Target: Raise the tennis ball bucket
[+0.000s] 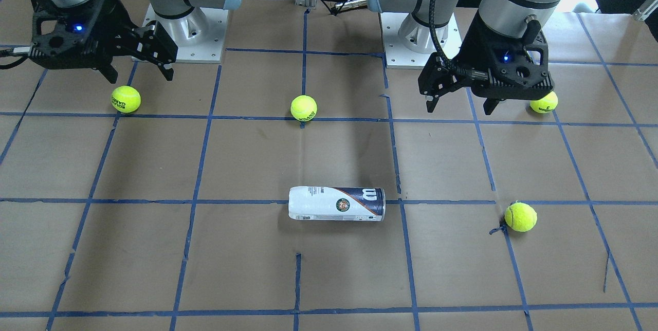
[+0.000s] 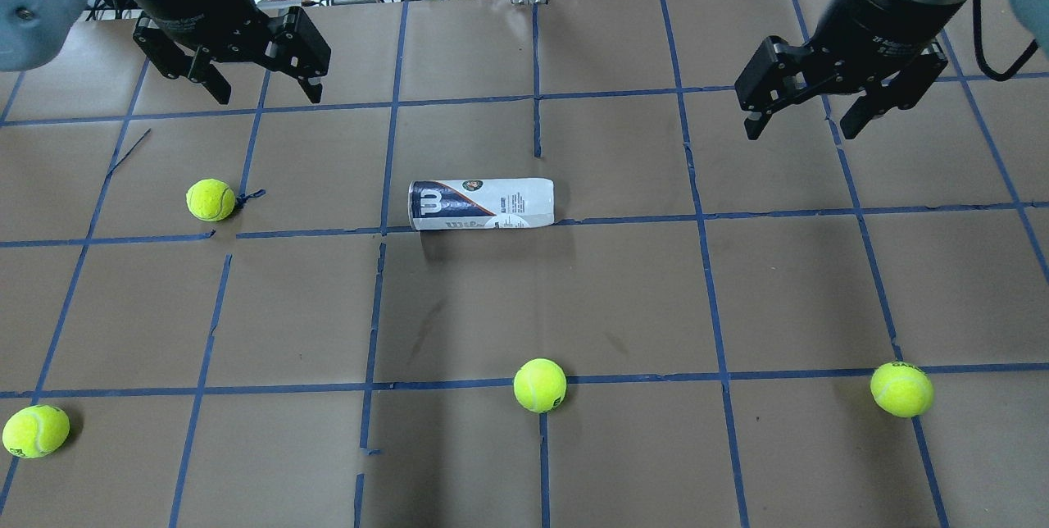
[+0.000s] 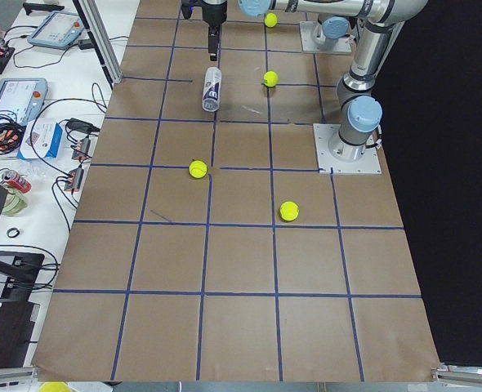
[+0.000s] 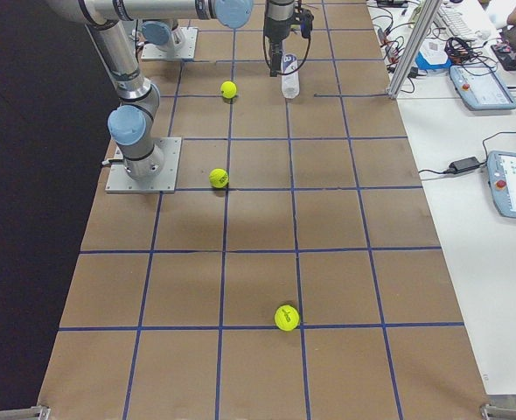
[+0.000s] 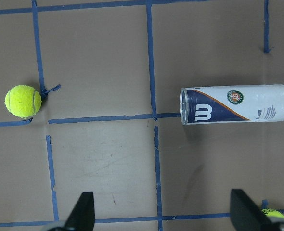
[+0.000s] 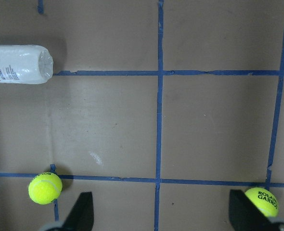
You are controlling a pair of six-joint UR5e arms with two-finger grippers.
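Observation:
The tennis ball bucket [image 2: 481,203] lies on its side near the table's middle, its navy end with the W logo toward the robot's left. It also shows in the front view [image 1: 336,203], the left wrist view [image 5: 238,104] and the right wrist view [image 6: 17,64]. My left gripper [image 2: 266,93] is open and empty, held above the table to the left of the bucket. My right gripper [image 2: 799,130] is open and empty, far to the bucket's right. Neither touches it.
Several loose yellow-green tennis balls lie on the brown paper: one left of the bucket [image 2: 211,199], one on my side of it [image 2: 539,384], one nearer me to the right [image 2: 901,389], one nearer me to the left [image 2: 35,430]. Blue tape lines grid the table [image 2: 623,290].

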